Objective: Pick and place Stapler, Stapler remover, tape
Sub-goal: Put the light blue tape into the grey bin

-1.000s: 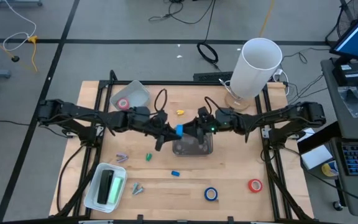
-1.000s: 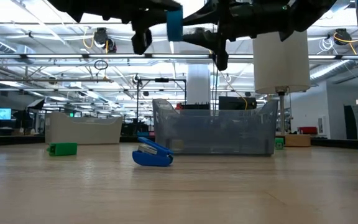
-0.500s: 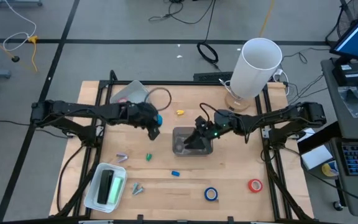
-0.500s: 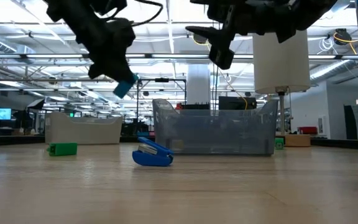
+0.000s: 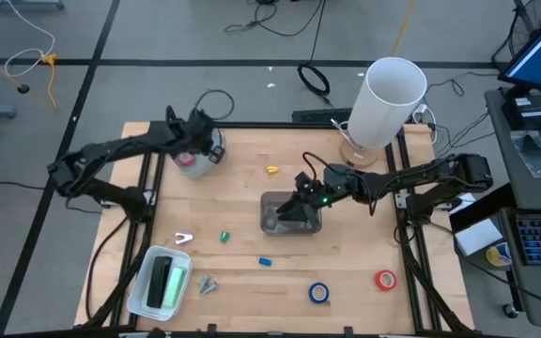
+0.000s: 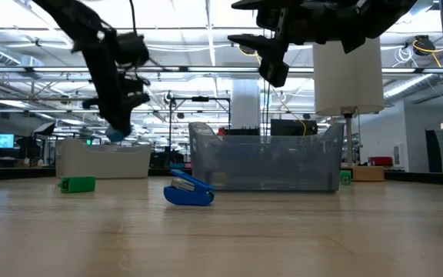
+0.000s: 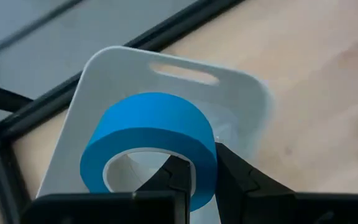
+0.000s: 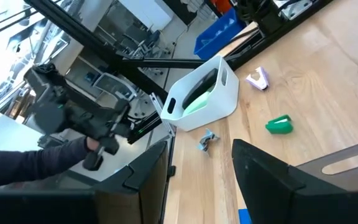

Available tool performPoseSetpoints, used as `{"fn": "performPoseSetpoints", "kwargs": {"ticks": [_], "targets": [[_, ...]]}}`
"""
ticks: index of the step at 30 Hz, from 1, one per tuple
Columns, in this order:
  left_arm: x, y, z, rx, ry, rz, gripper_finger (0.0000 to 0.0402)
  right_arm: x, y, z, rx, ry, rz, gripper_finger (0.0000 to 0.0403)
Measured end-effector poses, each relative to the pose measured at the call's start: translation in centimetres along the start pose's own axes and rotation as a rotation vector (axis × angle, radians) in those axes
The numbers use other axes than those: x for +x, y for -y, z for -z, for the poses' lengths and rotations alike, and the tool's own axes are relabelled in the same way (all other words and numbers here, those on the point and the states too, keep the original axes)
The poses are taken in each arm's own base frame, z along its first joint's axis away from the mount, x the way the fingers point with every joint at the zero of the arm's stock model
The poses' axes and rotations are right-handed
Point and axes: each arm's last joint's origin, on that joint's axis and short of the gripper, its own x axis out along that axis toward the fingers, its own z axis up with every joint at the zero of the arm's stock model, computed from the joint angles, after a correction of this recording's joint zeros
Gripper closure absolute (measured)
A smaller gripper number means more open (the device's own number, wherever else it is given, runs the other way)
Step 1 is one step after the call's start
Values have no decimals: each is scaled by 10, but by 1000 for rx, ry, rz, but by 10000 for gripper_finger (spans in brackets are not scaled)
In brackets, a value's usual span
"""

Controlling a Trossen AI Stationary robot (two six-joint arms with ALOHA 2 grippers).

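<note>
Left gripper (image 7: 194, 180) clamps blue tape roll (image 7: 149, 143)

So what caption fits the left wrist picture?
Left gripper holds a blue tape roll above a white bin.

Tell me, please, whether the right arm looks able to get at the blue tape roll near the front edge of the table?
Probably yes. The right end effector hovers empty over the clear bin, and bare table lies between it and the blue tape roll, with nothing stacked on the roll.
</note>
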Motion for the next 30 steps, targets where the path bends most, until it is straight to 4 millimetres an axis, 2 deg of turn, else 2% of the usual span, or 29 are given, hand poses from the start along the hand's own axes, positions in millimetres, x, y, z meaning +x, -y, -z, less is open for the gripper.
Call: {"fn": "performPoseSetpoints", "kwargs": {"ticks": [5,13,24,30], "targets": [[25,-14,-4,6,-59,10,365,0,1,-1,8,24,26,230],[53,-16,-2,52,-134,-38,365,-1,3,-3,30,43,45,230],[69,-13,-17,79,-181,-53,363,-1,3,-3,31,41,43,228],[69,-13,-19,85,-189,-63,324,-1,3,-3,45,39,40,230]]}}
